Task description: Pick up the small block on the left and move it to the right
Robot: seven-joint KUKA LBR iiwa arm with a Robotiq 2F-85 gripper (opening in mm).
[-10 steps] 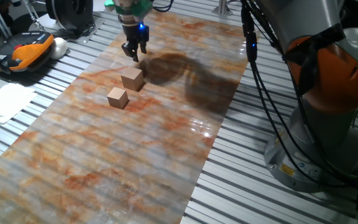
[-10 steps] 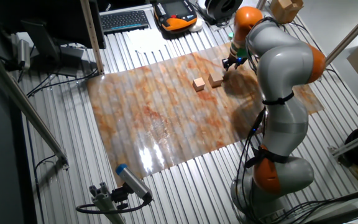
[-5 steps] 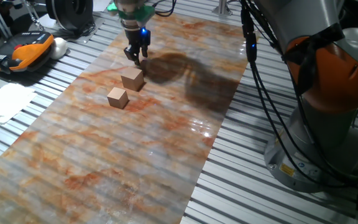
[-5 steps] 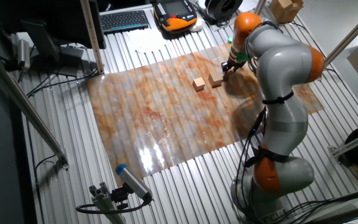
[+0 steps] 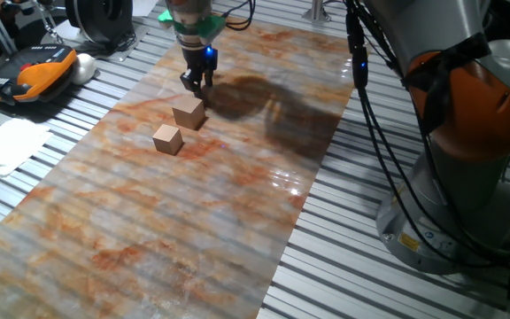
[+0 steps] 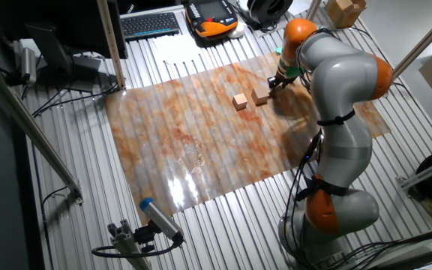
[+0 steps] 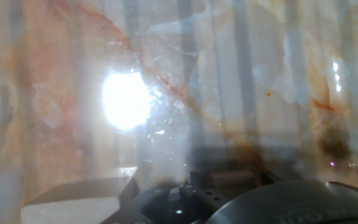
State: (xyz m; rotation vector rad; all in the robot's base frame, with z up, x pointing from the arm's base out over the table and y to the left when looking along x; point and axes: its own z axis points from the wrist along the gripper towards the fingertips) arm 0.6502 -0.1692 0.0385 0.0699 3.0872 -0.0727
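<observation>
My gripper points down, its tips just above the marbled mat, right behind the largest tan cube. It also shows in the other fixed view, to the right of the two cubes. Its fingers are partly open, but the gap between them is too dark to read. The small block shows in no view; whether it sits between the fingers I cannot tell. The medium tan cube lies in front of the largest one. The hand view shows glare on the mat and a tan cube at the bottom left.
The mat lies on a ribbed metal table. An orange and black handset and white papers lie left of the mat. The robot's base and cables stand on the right.
My gripper has moved down and slightly right, closer to the largest cube and the mat. The two cubes have not moved.
</observation>
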